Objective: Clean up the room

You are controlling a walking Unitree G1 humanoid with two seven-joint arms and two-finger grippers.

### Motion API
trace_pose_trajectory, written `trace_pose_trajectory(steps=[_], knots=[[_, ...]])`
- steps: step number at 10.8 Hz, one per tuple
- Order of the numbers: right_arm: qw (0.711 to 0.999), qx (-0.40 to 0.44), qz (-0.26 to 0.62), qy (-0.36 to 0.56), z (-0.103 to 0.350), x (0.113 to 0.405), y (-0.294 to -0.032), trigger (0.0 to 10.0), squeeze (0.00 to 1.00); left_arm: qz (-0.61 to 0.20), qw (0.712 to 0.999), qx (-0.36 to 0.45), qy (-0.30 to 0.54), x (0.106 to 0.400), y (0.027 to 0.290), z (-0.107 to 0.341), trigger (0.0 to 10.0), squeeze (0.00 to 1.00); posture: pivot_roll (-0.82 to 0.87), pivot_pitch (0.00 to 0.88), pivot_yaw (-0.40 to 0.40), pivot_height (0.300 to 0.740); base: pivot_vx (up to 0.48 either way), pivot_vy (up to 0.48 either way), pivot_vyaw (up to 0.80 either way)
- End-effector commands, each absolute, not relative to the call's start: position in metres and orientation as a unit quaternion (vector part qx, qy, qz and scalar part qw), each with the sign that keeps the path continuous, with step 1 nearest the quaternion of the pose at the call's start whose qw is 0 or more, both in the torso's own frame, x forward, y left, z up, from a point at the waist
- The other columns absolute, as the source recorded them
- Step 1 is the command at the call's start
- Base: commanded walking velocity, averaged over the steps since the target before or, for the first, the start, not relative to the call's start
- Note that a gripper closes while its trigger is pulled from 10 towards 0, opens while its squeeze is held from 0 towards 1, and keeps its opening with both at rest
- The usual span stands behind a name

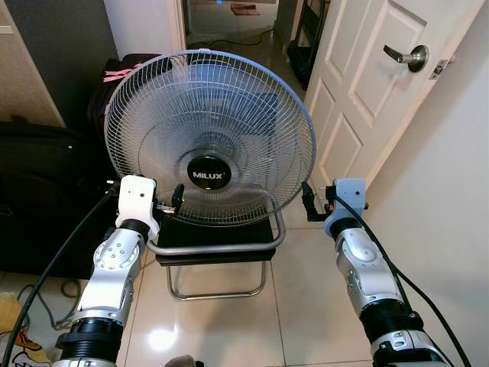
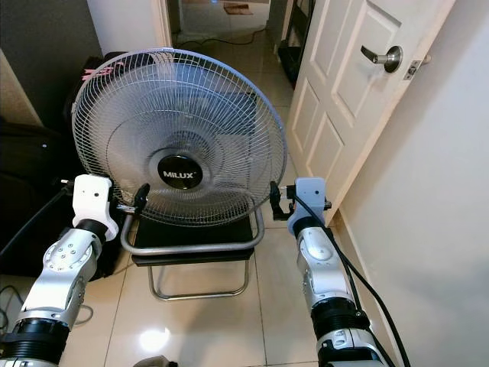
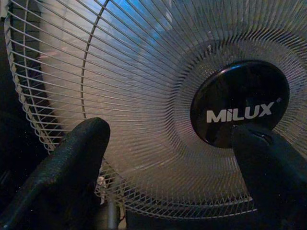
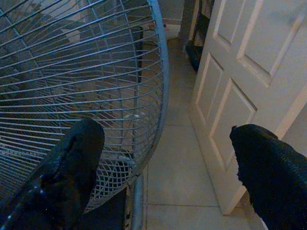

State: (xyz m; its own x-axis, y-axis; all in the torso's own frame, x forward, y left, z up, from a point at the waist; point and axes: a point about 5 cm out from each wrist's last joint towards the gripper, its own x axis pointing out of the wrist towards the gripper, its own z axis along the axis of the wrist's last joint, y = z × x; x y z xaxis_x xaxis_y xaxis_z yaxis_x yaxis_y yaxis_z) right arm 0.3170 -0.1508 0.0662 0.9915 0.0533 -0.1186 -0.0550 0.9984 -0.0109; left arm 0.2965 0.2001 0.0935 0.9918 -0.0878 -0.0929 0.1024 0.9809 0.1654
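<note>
Fan (image 1: 210,138) is standing on its tubular floor frame (image 1: 218,248) between a dark suitcase (image 1: 38,191) and the white door (image 1: 374,84), with the left gripper (image 1: 170,200) and right gripper (image 1: 307,205) both hanging open, empty, flanking its grille rim.

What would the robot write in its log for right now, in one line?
left tool: open, at fan grille's lower left | right tool: open, at its lower right rim | fan: upright by white door
</note>
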Motion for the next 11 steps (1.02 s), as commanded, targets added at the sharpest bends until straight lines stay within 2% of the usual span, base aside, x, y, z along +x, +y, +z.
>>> trace_pose_trajectory(steps=[1,11], knots=[[0.983,0.055,0.041,0.170,0.0195,0.2800,-0.1592,10.0,0.00,-0.006,0.988,0.045,0.145,0.2812,0.2040,0.0665,10.0,0.00,-0.03,0.000,-0.017,0.740,0.000,0.000,0.00],[0.983,0.055,0.042,0.171,0.0185,0.2795,-0.1576,10.0,0.00,-0.006,0.988,0.049,0.144,0.2815,0.2062,0.0677,10.0,0.00,-0.03,0.000,-0.017,0.740,0.000,0.000,0.00]])
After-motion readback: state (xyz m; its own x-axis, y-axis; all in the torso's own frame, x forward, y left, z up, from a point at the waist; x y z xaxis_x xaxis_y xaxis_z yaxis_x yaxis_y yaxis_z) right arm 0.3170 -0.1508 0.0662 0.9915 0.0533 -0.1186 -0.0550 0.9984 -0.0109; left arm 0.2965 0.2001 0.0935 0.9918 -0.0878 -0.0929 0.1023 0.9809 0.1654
